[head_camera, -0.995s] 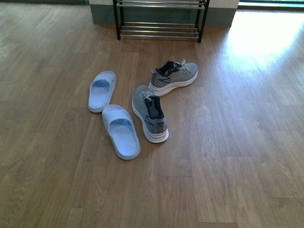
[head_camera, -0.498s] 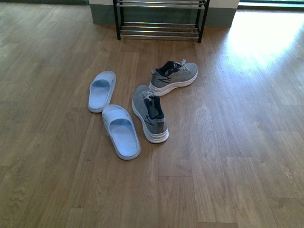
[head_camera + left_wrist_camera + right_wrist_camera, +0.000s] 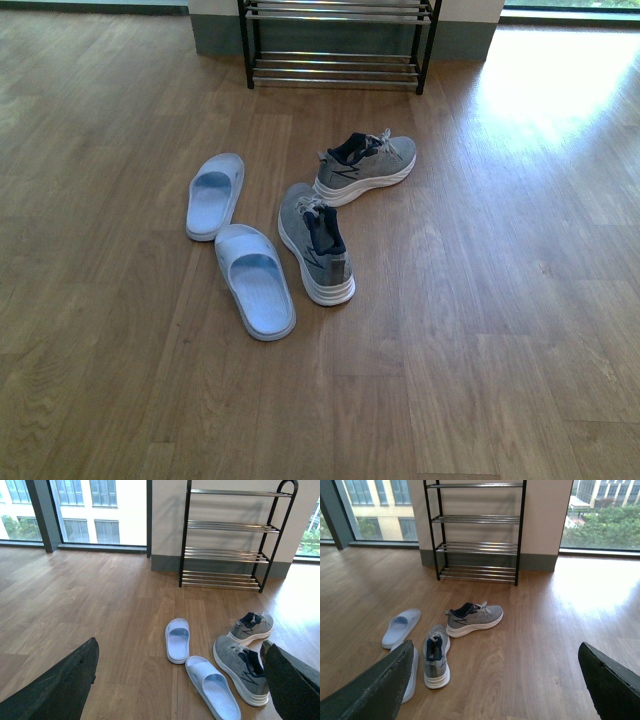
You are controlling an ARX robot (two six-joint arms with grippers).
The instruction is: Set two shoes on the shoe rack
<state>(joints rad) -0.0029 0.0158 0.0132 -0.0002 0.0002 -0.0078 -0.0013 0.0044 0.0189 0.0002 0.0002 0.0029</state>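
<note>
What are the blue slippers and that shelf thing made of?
The pale blue slides look like soft moulded foam or rubber: each is one smooth matte piece with no seams. The shoe rack looks like metal, with a black painted frame and shiny chrome bars that catch the light.

Bare floor (image 3: 330, 120) — sneakers (image 3: 365, 168) to rack (image 3: 335, 66)

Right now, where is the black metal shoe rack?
In the front view the black metal shoe rack stands top centre, against the wall, beyond the farther grey knit sneaker.
</note>
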